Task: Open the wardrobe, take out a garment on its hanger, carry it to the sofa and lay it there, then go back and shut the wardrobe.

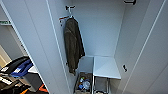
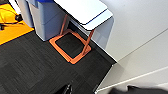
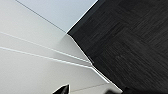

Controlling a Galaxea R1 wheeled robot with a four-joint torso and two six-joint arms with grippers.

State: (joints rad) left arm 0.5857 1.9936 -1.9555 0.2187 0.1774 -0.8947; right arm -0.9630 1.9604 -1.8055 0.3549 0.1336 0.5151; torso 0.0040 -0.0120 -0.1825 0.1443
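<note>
Wardrobe (image 1: pixel 105 30) was standing wide open when you got this shot, both white doors swung out to the sides, so you had a straight look into it from the head camera. Hanging inside near its left wall was one olive-brown fuzzy jacket (image 1: pixel 73 45) on a pale hanger (image 1: pixel 70 12), hooked up near the top. That's the brown one, not the black top; I couldn't spot the black garment in there, so where it was I can't say.

Lower down, the wardrobe had a white shelf (image 1: pixel 106 67) on the right, and under and beside it sat an open bin (image 1: pixel 83 83) holding a jumble of small stuff, some blue and some pale bits, too blurry to name. There was a dark compartment below the shelf too, contents unreadable.

Your left wrist camera was looking at dark carpet (image 2: pixel 30 67), a small white counter (image 2: pixel 85 11) on an orange frame (image 2: pixel 71 46), and grey-blue bins (image 2: pixel 47 20) next to it. Your right wrist camera had the white door panels (image 3: pixel 32 65) meeting that same carpet.

As for each claw, just dark slivers at the frame edge, but both were open.
</note>
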